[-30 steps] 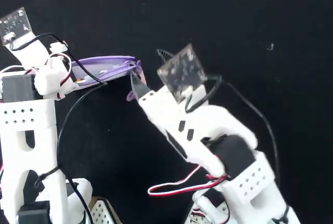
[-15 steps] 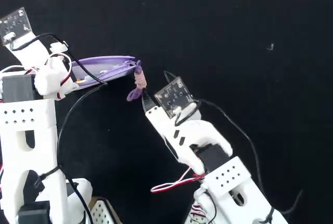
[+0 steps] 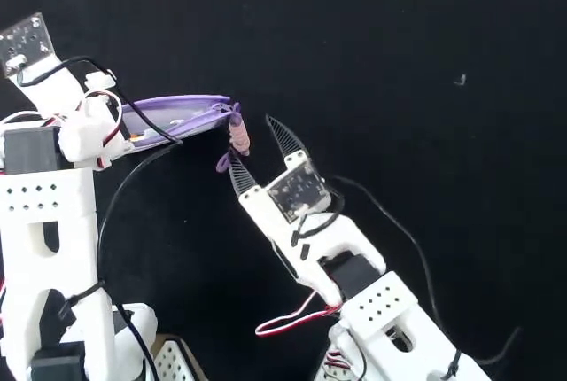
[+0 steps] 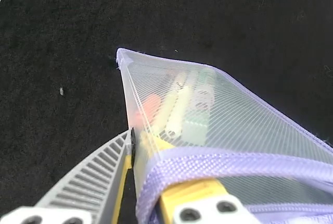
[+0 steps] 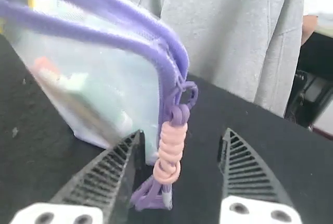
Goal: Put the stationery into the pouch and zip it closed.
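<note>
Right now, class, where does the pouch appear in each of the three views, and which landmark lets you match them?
High view: the pouch sits toward the upper left, one end at the left arm.
Left wrist view: it stretches away from the left gripper, which clamps its edge.
Right wrist view: it hangs just beyond the open right gripper.
Shared landmark: the purple zipper band.

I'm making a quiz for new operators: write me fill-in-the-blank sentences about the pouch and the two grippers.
1. The left gripper is ____ on the pouch.
2. The right gripper has its jaws ____, close to the zipper pull.
3. The stationery lies ____ the pouch.
4. The pouch's zipper edge is ____ in colour.
Missing words: shut; open; inside; purple.
</note>
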{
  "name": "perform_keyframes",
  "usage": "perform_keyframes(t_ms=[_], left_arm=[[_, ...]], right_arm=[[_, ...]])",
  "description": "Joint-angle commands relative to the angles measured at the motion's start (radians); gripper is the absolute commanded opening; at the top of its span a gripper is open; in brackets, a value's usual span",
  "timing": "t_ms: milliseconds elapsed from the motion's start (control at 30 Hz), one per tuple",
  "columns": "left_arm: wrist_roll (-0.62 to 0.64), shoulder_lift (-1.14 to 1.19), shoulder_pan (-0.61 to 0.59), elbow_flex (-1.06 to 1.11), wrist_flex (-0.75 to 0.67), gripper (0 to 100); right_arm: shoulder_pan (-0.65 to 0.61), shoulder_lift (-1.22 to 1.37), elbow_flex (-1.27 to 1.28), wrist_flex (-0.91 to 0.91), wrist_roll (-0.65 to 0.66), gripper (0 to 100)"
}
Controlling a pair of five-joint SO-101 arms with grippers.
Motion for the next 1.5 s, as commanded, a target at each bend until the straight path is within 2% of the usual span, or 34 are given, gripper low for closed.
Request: perform_keyframes(t_ms=[0,433,733,1067,1300,1467], left_arm=[[0.012,0.003,-0.005,0.004,-0.018,3],[0.012,0.003,-0.005,0.004,-0.018,3],[0.012,0.003,-0.005,0.004,-0.018,3],[0.012,0.003,0.001,0.004,-0.018,3],[0.012,0.003,0.001,0.004,-0.018,3],[0.012,0.003,0.001,0.004,-0.018,3]], right_arm=[[-0.014,-0.022,-0.008,-0.051,-0.035,22.6],[-0.014,0.306,-0.228,-0.002,-0.041,22.6],[-0.009,0.437,-0.255,-0.086,-0.041,22.6],[0.032,0.504,-0.203,-0.279,-0.035,22.4],[0.034,0.507,-0.213,-0.276,-0.034,4.1],[0.035,0.507,-0.213,-0.275,-0.034,6.4]])
